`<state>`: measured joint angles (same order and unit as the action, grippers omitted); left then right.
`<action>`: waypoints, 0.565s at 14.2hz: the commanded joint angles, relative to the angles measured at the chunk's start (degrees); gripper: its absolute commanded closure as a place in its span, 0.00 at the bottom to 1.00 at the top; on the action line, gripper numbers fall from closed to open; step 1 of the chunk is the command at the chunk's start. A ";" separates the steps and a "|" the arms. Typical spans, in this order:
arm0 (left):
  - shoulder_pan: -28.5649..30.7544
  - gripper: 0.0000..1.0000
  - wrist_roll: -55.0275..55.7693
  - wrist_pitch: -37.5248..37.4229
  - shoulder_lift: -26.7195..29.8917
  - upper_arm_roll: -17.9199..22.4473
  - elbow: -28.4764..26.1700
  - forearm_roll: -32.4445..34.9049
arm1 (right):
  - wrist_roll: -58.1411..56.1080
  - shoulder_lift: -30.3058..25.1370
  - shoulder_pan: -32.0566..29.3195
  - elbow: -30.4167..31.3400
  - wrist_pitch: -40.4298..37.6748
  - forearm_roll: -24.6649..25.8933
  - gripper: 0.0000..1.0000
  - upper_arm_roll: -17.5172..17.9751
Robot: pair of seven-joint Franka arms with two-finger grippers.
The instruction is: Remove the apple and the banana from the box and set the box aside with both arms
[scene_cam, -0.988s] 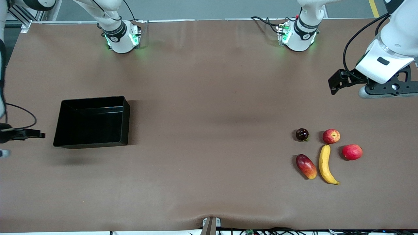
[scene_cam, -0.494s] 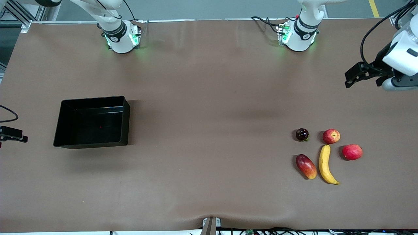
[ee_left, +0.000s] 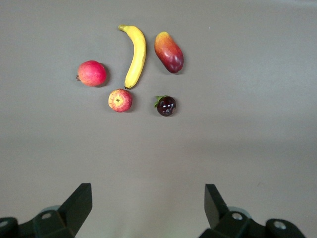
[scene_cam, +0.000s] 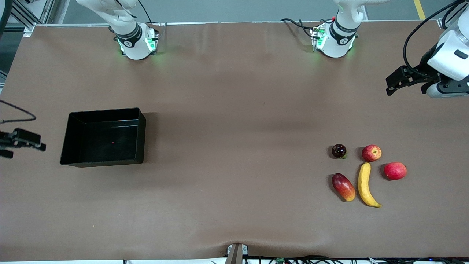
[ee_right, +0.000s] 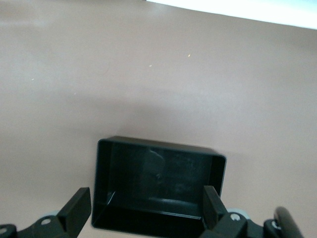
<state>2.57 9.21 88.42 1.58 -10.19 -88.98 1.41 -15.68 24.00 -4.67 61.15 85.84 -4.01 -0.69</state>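
The yellow banana [scene_cam: 366, 185] lies near the left arm's end of the table, with the red apple with yellowish patches [scene_cam: 371, 153] just farther from the front camera. Both show in the left wrist view, banana [ee_left: 135, 57] and apple [ee_left: 120, 100]. The black box [scene_cam: 102, 137] stands empty near the right arm's end, and it also shows in the right wrist view [ee_right: 158, 173]. My left gripper [scene_cam: 395, 81] is open and empty in the air over bare table, apart from the fruits [ee_left: 148, 203]. My right gripper [scene_cam: 27, 142] is open and empty beside the box, at the table's end [ee_right: 147, 206].
An oblong red-yellow mango [scene_cam: 343, 187] lies beside the banana. A dark maroon fruit [scene_cam: 339, 151] and a plain red round fruit [scene_cam: 395, 171] flank the apple. The brown table stretches bare between the box and the fruits.
The left gripper has drawn back toward the table's end and toward the bases. The right gripper slid off toward its table end, then came partly back toward the box.
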 commanded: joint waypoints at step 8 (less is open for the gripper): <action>-0.02 0.00 -0.42 -0.44 0.44 0.43 1.52 -0.09 | 1.44 -22.58 2.11 26.92 0.84 0.76 0.00 0.16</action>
<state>2.60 9.21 88.46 1.59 -10.02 -88.11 1.41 -14.89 5.72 -4.51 82.73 85.63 -3.98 -0.84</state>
